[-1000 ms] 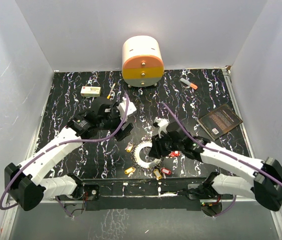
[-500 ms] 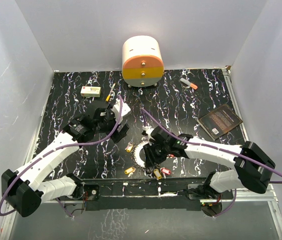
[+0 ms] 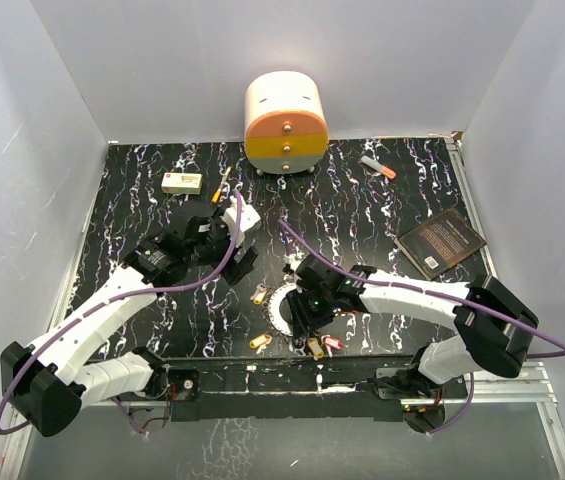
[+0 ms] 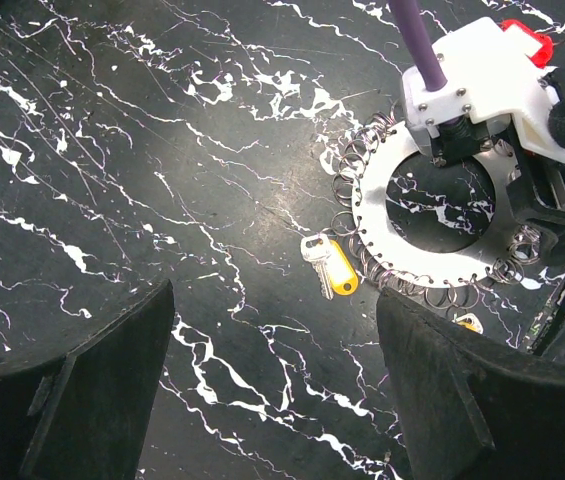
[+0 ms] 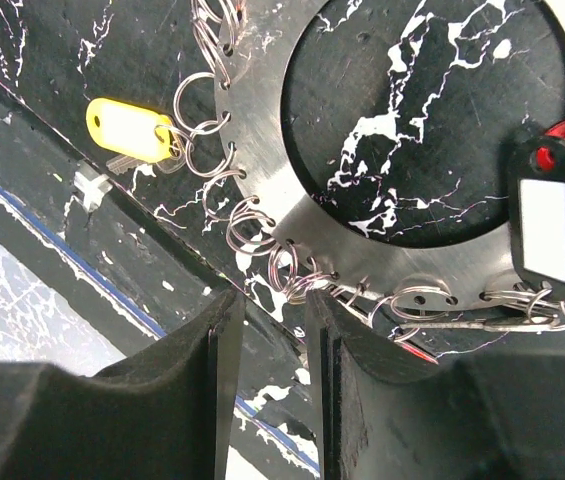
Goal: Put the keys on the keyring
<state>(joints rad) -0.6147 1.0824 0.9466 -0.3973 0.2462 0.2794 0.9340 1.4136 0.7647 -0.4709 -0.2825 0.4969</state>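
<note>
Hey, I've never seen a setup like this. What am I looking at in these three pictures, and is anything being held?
These are two robot arms bolted to a black marbled table. The wide picture looks down from above; the other two come from cameras on each wrist. The left gripper is open and empty, with a yellow-tagged key in its view. The right gripper is at the rim of the big metal keyring, its jaws nearly together with nothing visibly between them. More tagged keys lie around the ring. Farther back sit a small round chest of drawers, a book, a marker and a little box.
</note>
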